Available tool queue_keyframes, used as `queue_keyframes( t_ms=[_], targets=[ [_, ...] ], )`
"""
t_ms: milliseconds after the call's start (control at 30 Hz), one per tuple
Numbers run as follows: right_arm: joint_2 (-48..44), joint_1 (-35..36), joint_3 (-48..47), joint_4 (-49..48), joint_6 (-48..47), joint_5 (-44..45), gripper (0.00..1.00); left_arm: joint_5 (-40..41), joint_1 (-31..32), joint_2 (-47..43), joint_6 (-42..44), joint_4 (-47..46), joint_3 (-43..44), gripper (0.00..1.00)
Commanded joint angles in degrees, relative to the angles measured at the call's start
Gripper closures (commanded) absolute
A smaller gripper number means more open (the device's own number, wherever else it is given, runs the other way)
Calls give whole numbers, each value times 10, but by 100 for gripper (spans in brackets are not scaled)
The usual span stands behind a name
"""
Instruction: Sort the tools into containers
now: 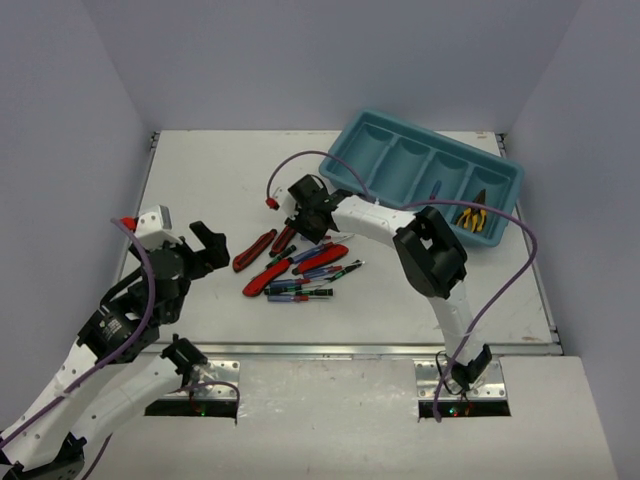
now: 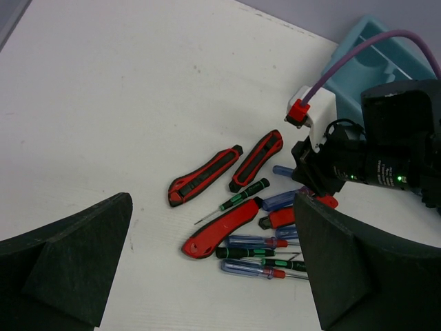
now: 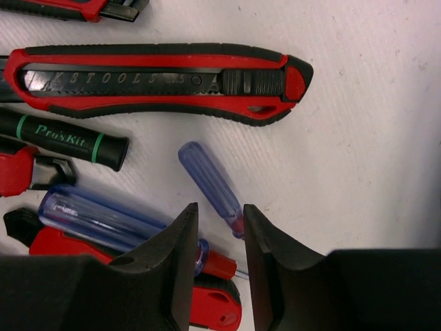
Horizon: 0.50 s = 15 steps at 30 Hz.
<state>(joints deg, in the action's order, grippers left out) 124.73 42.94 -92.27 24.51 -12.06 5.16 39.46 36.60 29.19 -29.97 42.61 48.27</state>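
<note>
The thin blue-handled screwdriver [image 3: 209, 179] lies with its neck between the right gripper [image 3: 220, 214]'s narrowed black fingers; whether they pinch it is unclear.

"KS TOOLS" ran along the black slider strip of the red cutter [image 3: 158, 81], which lay crosswise well ahead of the right pincer [image 3: 220, 221]. Closer in, ahead and to its left, the black-and-green screwdriver [image 3: 62, 138] showed "Pro'sKit" in green on its handle. Smaller marks after the cutter's brand were unreadable.

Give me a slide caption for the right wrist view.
Right gripper straddling a blue screwdriver beside the red cutter.
</note>
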Motion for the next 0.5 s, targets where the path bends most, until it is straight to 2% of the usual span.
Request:
queue_keyframes(
  t_ms=[0, 133, 333, 367, 467],
  targets=[
    [30, 1, -52, 1, -34, 6, 66, -7, -7, 7, 11, -24, 3, 0],
    [59, -4, -81, 24, -44, -4, 64, -9, -7, 5, 12, -25, 2, 0],
    [73, -24, -83, 25, -53, -15, 67, -11, -7, 3, 13, -27, 2, 0],
    [74, -26, -82, 24, -56, -15, 69, -12, -7, 4, 14, -27, 2, 0],
    [70, -40, -73, 14, -63, 1, 83, -12, -7, 4, 14, -27, 2, 0]
  ],
)
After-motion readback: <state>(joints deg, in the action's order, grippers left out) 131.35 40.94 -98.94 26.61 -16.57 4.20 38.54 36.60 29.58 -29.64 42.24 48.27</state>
